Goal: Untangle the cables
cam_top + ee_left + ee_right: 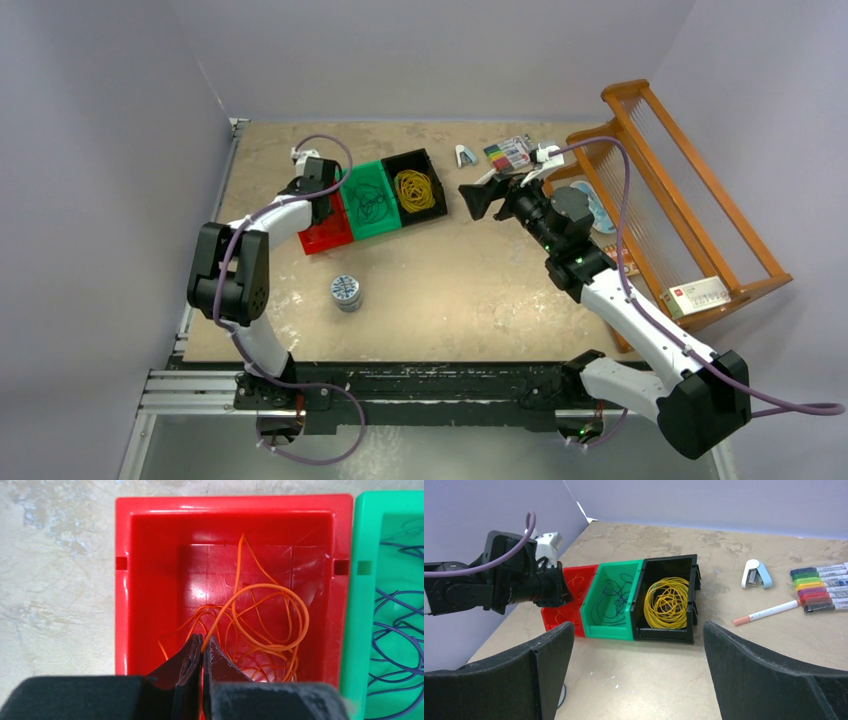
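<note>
Three bins stand side by side. The red bin holds loose orange cable loops. The green bin holds dark purple-blue cable. The black bin holds a coil of yellow cable. My left gripper reaches down into the red bin, its jaws shut on a strand of the orange cable. My right gripper is wide open and empty. It hovers above the table right of the black bin, facing the bins.
A pack of coloured markers, a loose marker and a small stapler lie at the back right. A round tin sits in front of the bins. A wooden rack with a small box stands at the right edge.
</note>
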You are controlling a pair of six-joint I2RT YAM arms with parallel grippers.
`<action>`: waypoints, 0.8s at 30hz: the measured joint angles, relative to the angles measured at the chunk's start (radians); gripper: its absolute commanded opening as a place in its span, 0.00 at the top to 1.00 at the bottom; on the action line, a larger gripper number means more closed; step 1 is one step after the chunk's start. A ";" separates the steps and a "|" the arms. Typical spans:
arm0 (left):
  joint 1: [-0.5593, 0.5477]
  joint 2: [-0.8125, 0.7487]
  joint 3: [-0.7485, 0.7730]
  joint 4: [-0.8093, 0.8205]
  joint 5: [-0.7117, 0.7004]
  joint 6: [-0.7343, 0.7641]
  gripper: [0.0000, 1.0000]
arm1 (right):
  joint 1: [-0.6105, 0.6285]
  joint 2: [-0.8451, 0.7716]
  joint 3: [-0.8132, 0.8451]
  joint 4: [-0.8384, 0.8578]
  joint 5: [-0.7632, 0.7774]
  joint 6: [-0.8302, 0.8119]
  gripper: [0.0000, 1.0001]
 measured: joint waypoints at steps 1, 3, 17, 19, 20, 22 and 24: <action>0.000 0.008 0.000 0.001 0.005 -0.002 1.00 | 0.000 0.000 0.000 0.000 0.000 0.000 0.01; 0.000 0.024 0.000 0.001 0.013 -0.011 1.00 | 0.000 0.000 0.000 0.000 0.000 0.000 0.01; 0.000 0.017 0.000 0.014 0.005 -0.047 0.74 | 0.000 0.011 0.000 -0.001 -0.007 0.000 0.01; 0.000 -0.014 0.000 0.014 -0.004 -0.049 0.69 | 0.000 0.015 0.000 -0.002 -0.007 0.000 0.01; 0.000 -0.030 0.001 0.014 -0.008 -0.048 0.68 | 0.000 0.018 0.000 -0.002 -0.008 0.000 0.01; 0.000 -0.057 0.008 0.010 -0.016 -0.048 0.59 | 0.000 0.020 0.000 -0.003 -0.008 0.000 0.00; 0.000 -0.079 0.017 0.009 -0.030 -0.048 0.50 | 0.000 0.020 0.000 -0.003 -0.008 0.000 0.01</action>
